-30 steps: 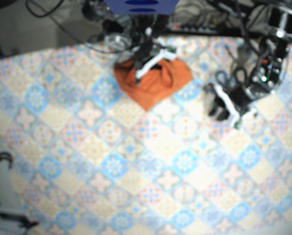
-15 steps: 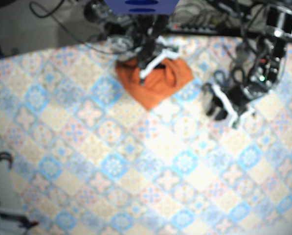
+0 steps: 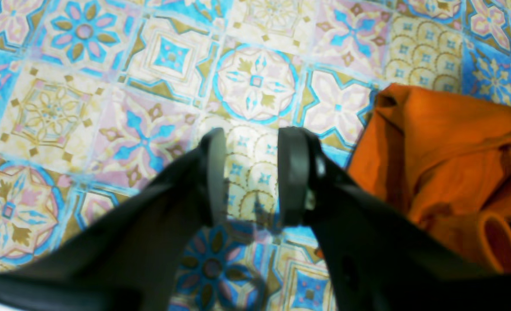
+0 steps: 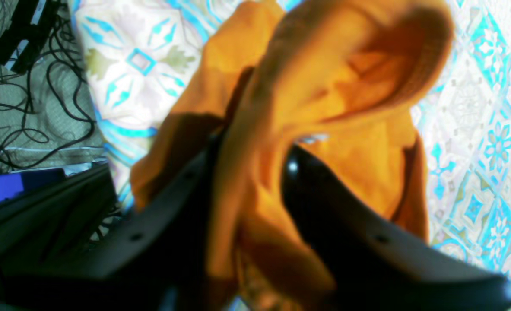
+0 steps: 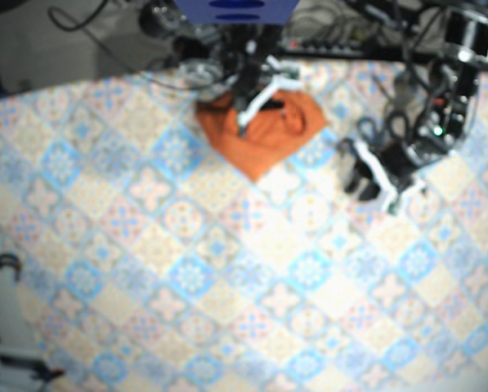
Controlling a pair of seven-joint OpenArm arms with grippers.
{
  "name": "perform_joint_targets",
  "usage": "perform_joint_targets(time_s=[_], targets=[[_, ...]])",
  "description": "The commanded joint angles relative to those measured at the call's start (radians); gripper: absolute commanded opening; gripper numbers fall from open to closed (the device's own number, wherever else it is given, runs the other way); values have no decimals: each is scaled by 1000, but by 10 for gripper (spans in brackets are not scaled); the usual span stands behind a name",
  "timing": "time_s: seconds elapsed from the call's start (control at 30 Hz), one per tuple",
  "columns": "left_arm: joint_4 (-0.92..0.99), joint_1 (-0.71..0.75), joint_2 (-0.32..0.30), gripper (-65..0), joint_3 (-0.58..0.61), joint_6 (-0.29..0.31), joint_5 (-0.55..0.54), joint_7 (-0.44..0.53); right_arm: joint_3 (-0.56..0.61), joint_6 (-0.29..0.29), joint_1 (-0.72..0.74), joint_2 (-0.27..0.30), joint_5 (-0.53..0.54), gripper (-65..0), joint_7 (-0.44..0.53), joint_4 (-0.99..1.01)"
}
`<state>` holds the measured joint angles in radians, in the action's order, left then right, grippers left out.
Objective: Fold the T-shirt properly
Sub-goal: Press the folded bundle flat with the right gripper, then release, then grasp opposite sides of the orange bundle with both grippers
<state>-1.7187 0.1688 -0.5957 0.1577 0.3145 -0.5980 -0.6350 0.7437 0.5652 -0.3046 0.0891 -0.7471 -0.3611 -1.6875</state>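
Bright, even light; base view soft, wrist views blurred up close.

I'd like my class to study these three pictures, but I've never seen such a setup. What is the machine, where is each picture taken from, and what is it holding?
This is a robot with two arms, each ending in a two-fingered gripper. The blurry wide picture looks down on a patterned tablecloth; an orange T-shirt lies crumpled near its far edge. The other two come from cameras on the wrists, so black fingers fill the foreground. The right gripper has shirt fabric pinched between its fingers. The left gripper is open and empty, over bare tablecloth beside the shirt.
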Motion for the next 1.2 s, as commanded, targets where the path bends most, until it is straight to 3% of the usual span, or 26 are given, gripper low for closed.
perform_joint_targets(time_s=[0.0, 0.1, 0.3, 0.57, 0.93, 1.07, 1.17], targets=[[-17, -10, -14, -445, -7, 2, -6, 24, 4, -3, 2, -5, 10, -495, 21, -16], [-16, -12, -14, -444, -7, 2, -4, 24, 4, -3, 2, -4, 10, -450, 30, -23], [-14, -13, -14, -444, -7, 2, -4, 24, 4, -3, 0, -4, 8, -423, 107, -46], [-11, -8, -14, -443, -7, 2, -3, 24, 4, -4, -17, 16, 8, -421, 236, -158], [30, -8, -14, -443, 0, 2, -3, 19, -9, -23, -11, -5, 10, -421, 257, -240], [36, 22, -22, -447, 1, 2, -1, 16, -134, -83, 28, -70, 33, -422, 248, -210], [38, 65, -50, -449, 1, 2, 13, 16, -269, -83, 72, -107, 191, -424, 248, -156]])
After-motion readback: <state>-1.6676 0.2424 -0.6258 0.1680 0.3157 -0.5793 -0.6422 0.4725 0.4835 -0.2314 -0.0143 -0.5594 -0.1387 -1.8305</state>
